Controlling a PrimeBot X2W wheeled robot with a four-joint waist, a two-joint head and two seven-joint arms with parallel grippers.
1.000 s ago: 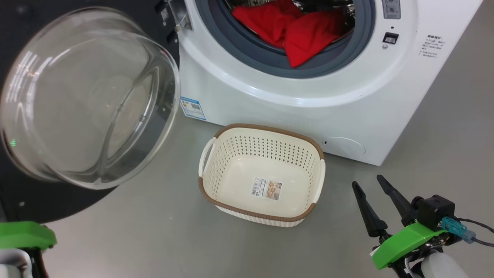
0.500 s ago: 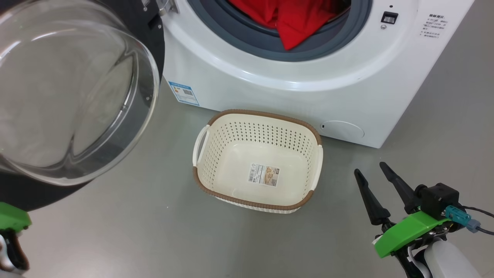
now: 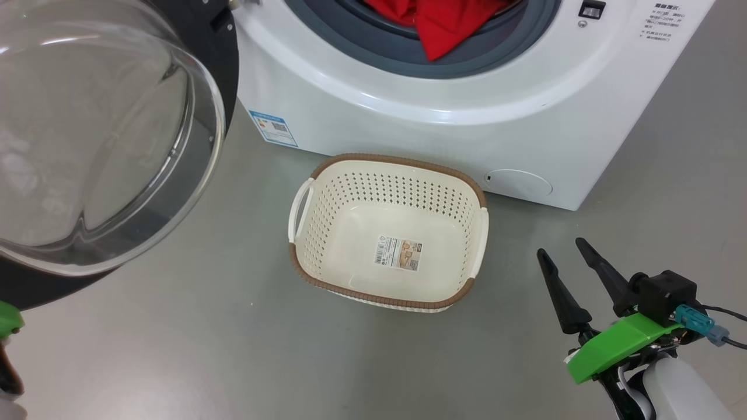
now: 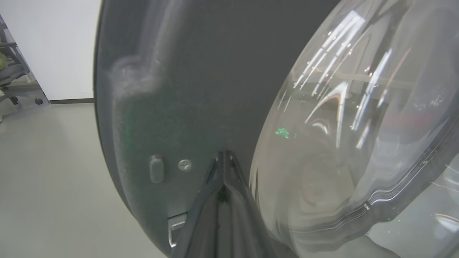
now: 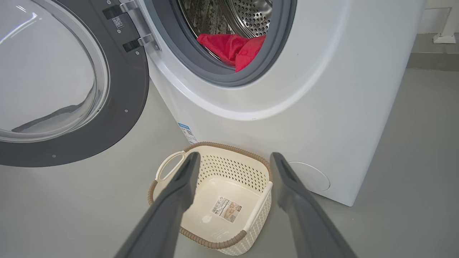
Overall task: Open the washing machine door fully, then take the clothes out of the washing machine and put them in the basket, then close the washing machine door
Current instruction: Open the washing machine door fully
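Note:
The washing machine (image 3: 443, 134) stands with its door (image 3: 87, 134) swung out to the left, glass bowl bulging toward me. Red clothes (image 3: 449, 23) lie in the drum and drape over the grey gasket; they also appear as clothes (image 5: 233, 48) in the right wrist view. The basket (image 3: 397, 158) sits empty on the floor in front of the machine. My right gripper (image 3: 560, 248) hovers open to the basket's right, nothing between its fingers, pointing over the basket (image 5: 229, 146). My left gripper (image 4: 224, 154) is shut, tips at the door's dark inner face beside the glass.
A blue sticker (image 3: 272, 127) and a round cap (image 3: 519, 184) mark the machine's lower front. Grey floor spreads in front of the basket and to its right. In the left wrist view an office chair (image 4: 10, 71) stands by a white wall.
The head camera has shifted, so the whole scene slid up the picture. The door has swung further left relative to the basket. The left arm's green part has slipped toward the corner.

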